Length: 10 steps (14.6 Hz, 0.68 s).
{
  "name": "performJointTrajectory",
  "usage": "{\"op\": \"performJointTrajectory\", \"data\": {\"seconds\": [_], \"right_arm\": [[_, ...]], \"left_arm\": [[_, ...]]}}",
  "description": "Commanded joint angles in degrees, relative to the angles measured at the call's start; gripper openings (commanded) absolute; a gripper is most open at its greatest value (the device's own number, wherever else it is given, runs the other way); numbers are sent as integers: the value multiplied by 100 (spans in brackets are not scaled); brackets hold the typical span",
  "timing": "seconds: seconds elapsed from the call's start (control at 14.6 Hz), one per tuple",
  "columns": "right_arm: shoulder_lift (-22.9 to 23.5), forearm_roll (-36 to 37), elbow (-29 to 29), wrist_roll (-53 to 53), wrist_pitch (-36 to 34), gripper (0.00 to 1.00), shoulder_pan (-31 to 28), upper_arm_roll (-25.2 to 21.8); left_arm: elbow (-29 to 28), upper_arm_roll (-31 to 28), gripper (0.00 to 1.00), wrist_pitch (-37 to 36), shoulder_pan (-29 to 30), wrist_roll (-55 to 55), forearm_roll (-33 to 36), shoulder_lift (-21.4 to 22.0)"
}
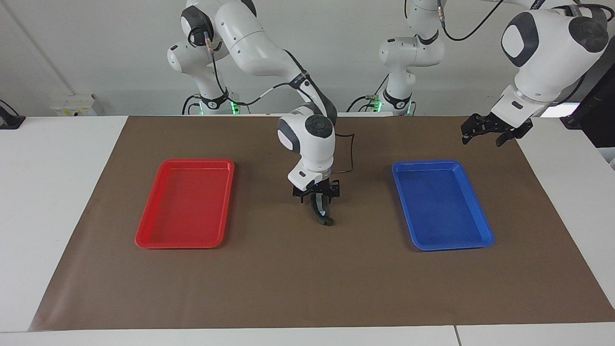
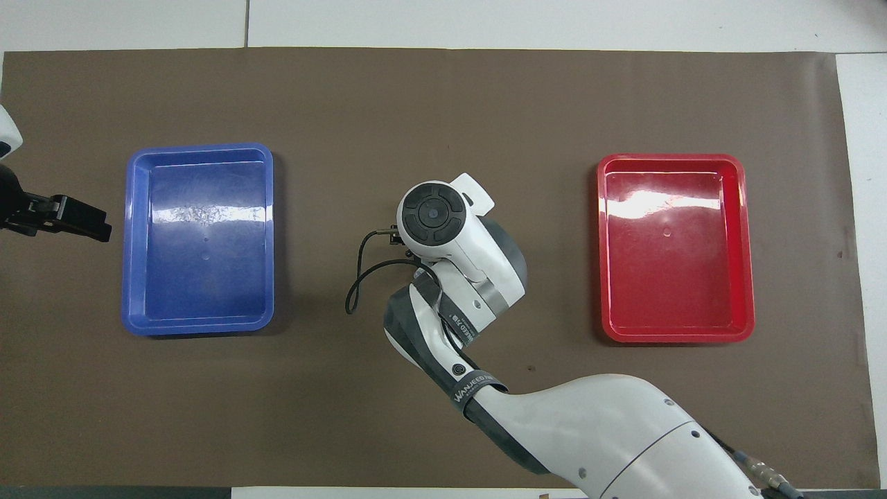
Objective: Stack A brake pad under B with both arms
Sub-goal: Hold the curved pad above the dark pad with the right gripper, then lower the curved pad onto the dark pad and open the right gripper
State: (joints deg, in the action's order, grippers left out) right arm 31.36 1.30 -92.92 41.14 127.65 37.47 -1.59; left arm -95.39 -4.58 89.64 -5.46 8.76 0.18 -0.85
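My right gripper [image 1: 317,198] hangs over the middle of the brown mat, between the two trays. Its fingers stand apart, just above a dark curved piece [image 1: 322,215] that lies on the mat and looks like B. I cannot make out the short grey A pad as a separate thing; it may lie under that piece. In the overhead view the right arm's wrist [image 2: 433,215] hides the gripper and the pieces. My left gripper [image 1: 487,129] is raised over the mat beside the blue tray, at the left arm's end, and waits; it also shows in the overhead view [image 2: 76,218].
A red tray [image 1: 166,240] lies toward the right arm's end and a blue tray [image 1: 480,221] toward the left arm's end; both hold nothing. A black cable [image 2: 357,281] loops from the right wrist. White table edges frame the mat.
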Motion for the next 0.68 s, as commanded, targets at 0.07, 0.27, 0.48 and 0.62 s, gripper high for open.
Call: {"op": "performJointTrajectory", "data": {"seconds": [0.07, 0.27, 0.48, 0.62], "right_arm": [[-699, 90, -50, 53, -512, 100, -396, -78], [-1332, 116, -138, -210, -758, 100, -1143, -61], [-1904, 116, -173, -1140, -1599, 100, -1811, -61], [-2177, 116, -217, -1502, -2092, 100, -2233, -61]], "left_arm": [[-67, 28, 100, 18, 71, 12, -1, 59], [-67, 28, 100, 18, 71, 12, -1, 59], [-67, 28, 100, 18, 71, 12, -1, 59], [-67, 28, 100, 18, 71, 12, -1, 59]]}}
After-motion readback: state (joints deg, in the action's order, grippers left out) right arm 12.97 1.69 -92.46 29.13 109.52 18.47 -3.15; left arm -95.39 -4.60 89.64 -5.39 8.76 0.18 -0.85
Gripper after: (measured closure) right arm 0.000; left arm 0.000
